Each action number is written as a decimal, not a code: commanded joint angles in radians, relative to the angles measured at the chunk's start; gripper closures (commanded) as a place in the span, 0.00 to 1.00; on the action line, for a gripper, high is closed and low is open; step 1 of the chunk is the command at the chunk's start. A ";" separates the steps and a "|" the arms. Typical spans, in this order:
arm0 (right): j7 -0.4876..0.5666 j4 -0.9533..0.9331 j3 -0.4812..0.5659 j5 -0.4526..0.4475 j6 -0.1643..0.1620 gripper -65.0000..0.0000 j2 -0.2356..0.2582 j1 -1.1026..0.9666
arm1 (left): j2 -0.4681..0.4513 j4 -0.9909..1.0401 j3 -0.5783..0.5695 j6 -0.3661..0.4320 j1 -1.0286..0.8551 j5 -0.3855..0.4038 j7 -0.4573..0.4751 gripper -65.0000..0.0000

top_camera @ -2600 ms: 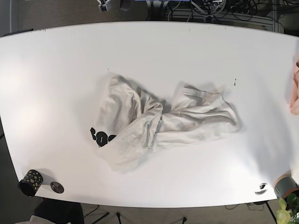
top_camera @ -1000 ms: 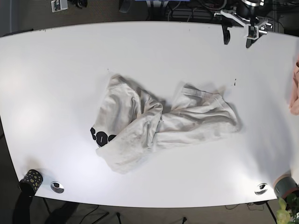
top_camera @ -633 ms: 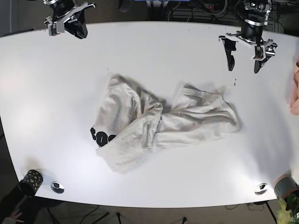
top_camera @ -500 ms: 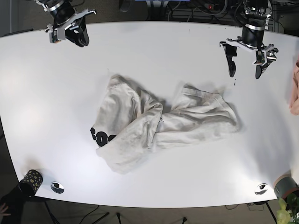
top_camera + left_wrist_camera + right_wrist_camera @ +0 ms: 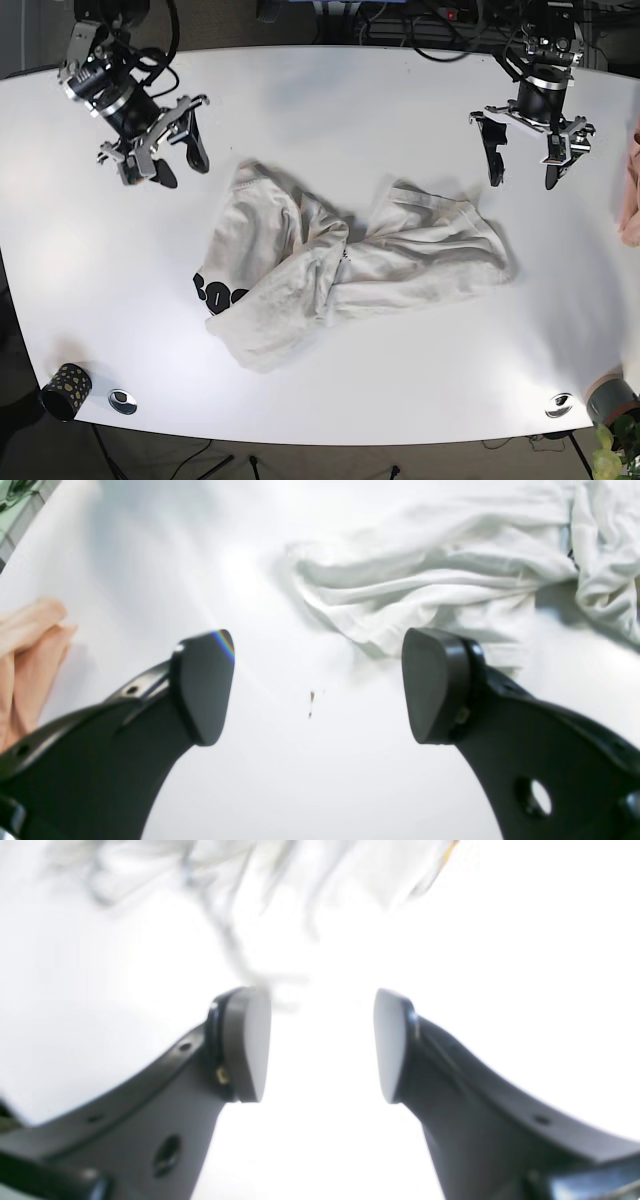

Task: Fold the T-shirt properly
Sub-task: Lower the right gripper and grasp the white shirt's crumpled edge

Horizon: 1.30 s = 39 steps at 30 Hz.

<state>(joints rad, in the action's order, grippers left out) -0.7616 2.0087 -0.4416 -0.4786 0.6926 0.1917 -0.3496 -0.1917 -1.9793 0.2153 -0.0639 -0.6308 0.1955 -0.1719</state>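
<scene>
A crumpled white T-shirt (image 5: 340,265) with a black print at its lower left lies in a heap mid-table; part of it also shows in the left wrist view (image 5: 450,575) and, blurred, as pale cloth (image 5: 240,870) in the right wrist view. My left gripper (image 5: 524,168) (image 5: 317,687) hovers open over bare table above and right of the shirt's right end, holding nothing. Up and to the left of the shirt's upper left corner, my right gripper (image 5: 178,165) (image 5: 322,1045) stands open with nothing between its fingers.
A peach cloth (image 5: 630,195) (image 5: 27,650) lies at the table's right edge. At the front left corner stand a dark dotted cup (image 5: 64,390) and a small metal disc (image 5: 122,401); another disc (image 5: 559,404) sits at the front right. A small dark speck (image 5: 311,702) marks the table between my left fingers.
Both arms have come in from the back edge. The right arm rose and swung toward the shirt's upper left corner; the left arm rose too. The shirt has not moved.
</scene>
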 commanded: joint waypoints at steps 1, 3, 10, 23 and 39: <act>-0.057 0.014 -0.004 -0.022 0.006 0.51 0.009 0.059 | -0.007 -0.013 0.005 0.003 -0.002 -0.001 0.019 0.24; -0.131 0.004 0.008 -0.022 0.006 0.51 0.009 0.125 | -0.007 -0.002 0.005 0.003 -0.002 -0.001 0.019 0.24; -0.166 -0.088 0.215 -0.021 0.006 0.51 0.087 0.241 | -0.007 0.013 0.005 0.003 0.029 -0.001 0.019 0.24; -0.115 -0.265 0.452 0.194 0.006 0.51 0.087 0.324 | -0.007 0.025 0.006 0.003 0.032 -0.001 0.019 0.24; 0.175 -0.509 0.537 0.317 0.006 0.51 0.093 0.323 | -0.007 0.025 0.006 0.003 0.029 -0.001 0.019 0.24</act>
<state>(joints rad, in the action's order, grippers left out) -0.6033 1.5146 0.0998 -0.1619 0.6979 0.2749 -0.0433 -0.1921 -1.9381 0.2161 -0.0631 -0.5987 0.1928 -0.1795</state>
